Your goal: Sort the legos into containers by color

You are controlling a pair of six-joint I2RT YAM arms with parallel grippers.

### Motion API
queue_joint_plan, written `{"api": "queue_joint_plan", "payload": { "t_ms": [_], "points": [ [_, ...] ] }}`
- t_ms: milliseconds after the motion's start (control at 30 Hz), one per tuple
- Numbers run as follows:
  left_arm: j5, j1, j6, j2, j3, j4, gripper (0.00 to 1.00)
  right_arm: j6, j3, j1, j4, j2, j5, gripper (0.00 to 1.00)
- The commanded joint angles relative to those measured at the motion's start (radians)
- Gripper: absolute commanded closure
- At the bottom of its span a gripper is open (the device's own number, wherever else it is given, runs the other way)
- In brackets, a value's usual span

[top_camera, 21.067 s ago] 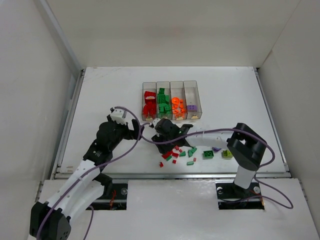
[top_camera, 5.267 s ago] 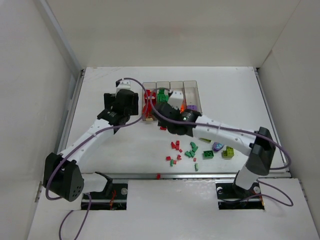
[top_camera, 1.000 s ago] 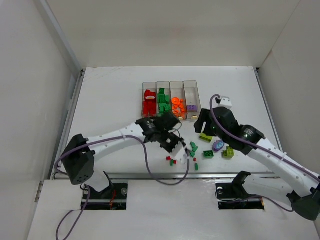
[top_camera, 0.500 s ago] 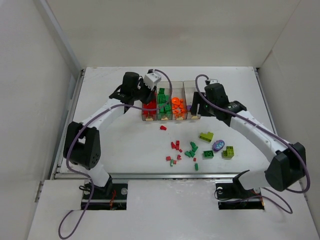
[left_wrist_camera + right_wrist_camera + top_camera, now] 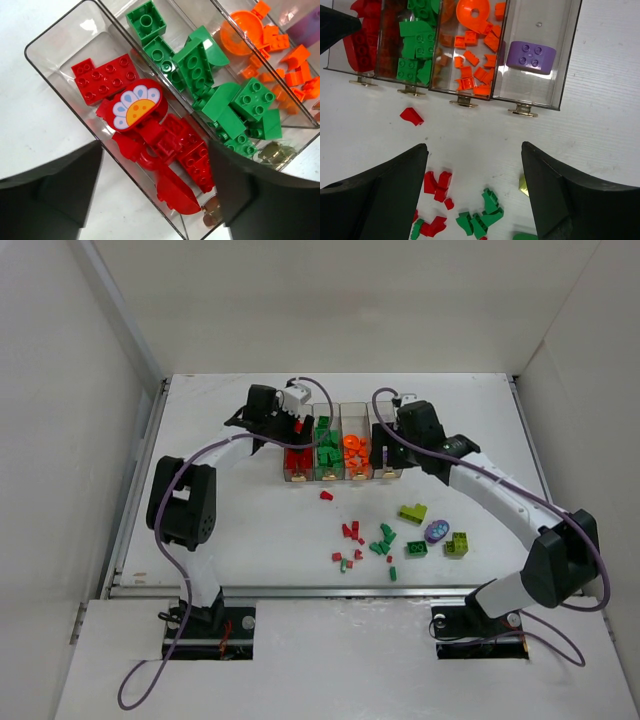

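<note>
containers [image 5: 545,84]: clear hard plastic, smooth and glossy; walls throw glints.
legos [image 5: 105,80]: moulded plastic, smooth, shiny on studs and faces; the orange ones look opaque.
flower piece [image 5: 134,105]: red glossy plastic with a flat top printed in white and yellow.
bin tabs [image 5: 522,109]: brass-coloured, metallic sheen.
table [image 5: 600,125]: white, matt, faint fine grain.
right gripper fingers [image 5: 555,200]: black, matt, plastic-looking.
arm shells [image 5: 495,490]: white, smooth, slight sheen.
</note>
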Motion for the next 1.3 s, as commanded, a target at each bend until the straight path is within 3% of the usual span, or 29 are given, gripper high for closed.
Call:
{"api": "queue_joint_plan", "payload": {
  "t_ms": [0,67,200,333,433,567,700,733,867,1033,1067,1133,1267],
  "points": [
    [0.006,-0.005,0.015,-0.053,0.032,0.023,0.11,-0.016,0.016,0.041,0.011,-0.029,0.013,0.19],
    [-0.022,-0.005,0.036,-0.081,0.021,0.023,0.0,-0.016,0.016,0.05,0.011,-0.038,0.024,0.19],
    [-0.069,-0.005,0.091,-0.163,0.01,0.002,0.0,0.004,0.007,0.073,-0.011,-0.049,0.033,0.16],
    [-0.146,-0.005,0.18,-0.373,-0.054,-0.016,0.0,0.013,-0.004,0.122,-0.057,-0.071,0.12,0.05],
    [-0.201,-0.016,0.177,-0.511,-0.161,-0.016,0.0,0.035,-0.027,0.152,-0.081,-0.08,0.175,0.04],
    [-0.222,-0.051,0.044,-0.792,-0.423,0.084,0.0,0.073,-0.018,0.185,-0.173,-0.038,0.277,0.0],
    [-0.215,-0.051,-0.172,-0.918,-0.695,0.282,0.0,0.082,-0.018,0.225,-0.184,-0.015,0.292,0.0],
    [-0.24,-0.051,-0.3,-0.932,-0.768,0.307,0.0,0.095,-0.018,0.237,-0.184,-0.005,0.301,0.0],
    [-0.199,-0.051,-0.408,-0.997,-0.894,0.424,0.0,0.145,-0.075,0.251,-0.135,-0.005,0.219,0.0],
    [-0.162,-0.051,-0.472,-1.055,-0.999,0.533,0.0,0.208,-0.167,0.251,0.018,-0.005,0.09,0.34],
    [-0.152,-0.051,-0.472,-1.066,-1.017,0.559,0.0,0.208,-0.167,0.262,0.018,0.026,0.09,0.37],
    [-0.168,-0.051,-0.472,-1.081,-1.054,0.572,0.0,0.217,-0.155,0.279,0.018,0.056,0.074,0.35],
    [-0.211,-0.051,-0.484,-1.101,-1.063,0.605,0.0,0.153,-0.092,0.354,0.044,0.155,0.114,0.22]
  ]
}}
